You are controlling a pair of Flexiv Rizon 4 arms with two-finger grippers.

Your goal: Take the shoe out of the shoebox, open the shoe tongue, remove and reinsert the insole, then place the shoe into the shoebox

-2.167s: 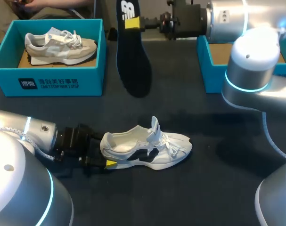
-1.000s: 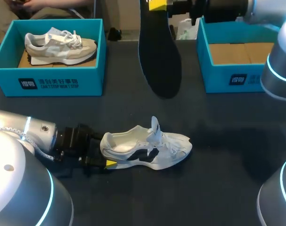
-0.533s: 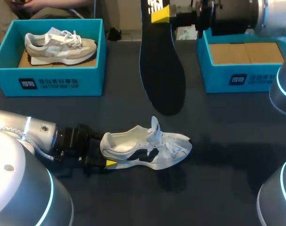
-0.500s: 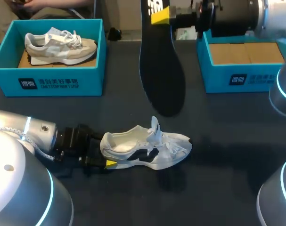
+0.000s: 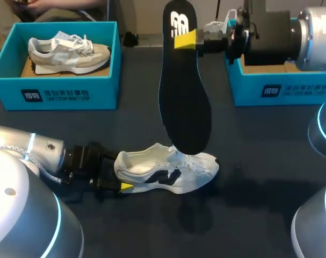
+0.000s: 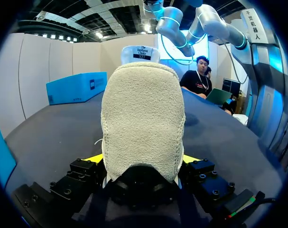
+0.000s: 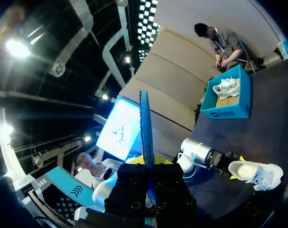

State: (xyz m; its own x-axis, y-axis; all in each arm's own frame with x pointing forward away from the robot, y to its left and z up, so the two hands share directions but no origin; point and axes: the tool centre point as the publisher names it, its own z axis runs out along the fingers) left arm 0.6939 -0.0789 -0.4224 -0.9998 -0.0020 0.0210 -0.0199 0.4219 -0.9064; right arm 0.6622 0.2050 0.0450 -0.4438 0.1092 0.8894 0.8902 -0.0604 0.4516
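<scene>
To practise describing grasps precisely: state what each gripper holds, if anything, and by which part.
The right gripper holds the black insole near its heel end, toe hanging down. The left gripper holds the white shoe by its heel.

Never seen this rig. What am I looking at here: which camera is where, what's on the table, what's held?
Two robot arms with two-finger, yellow-tipped grippers work at a dark table. The head view looks down from above and behind; each round picture comes from a camera on one arm's wrist. The left gripper clamps the heel of a white shoe lying on the table. The right gripper holds a black insole hanging toe-down above it. The teal left shoebox holds a beige shoe; the right shoebox stands opposite.
</scene>
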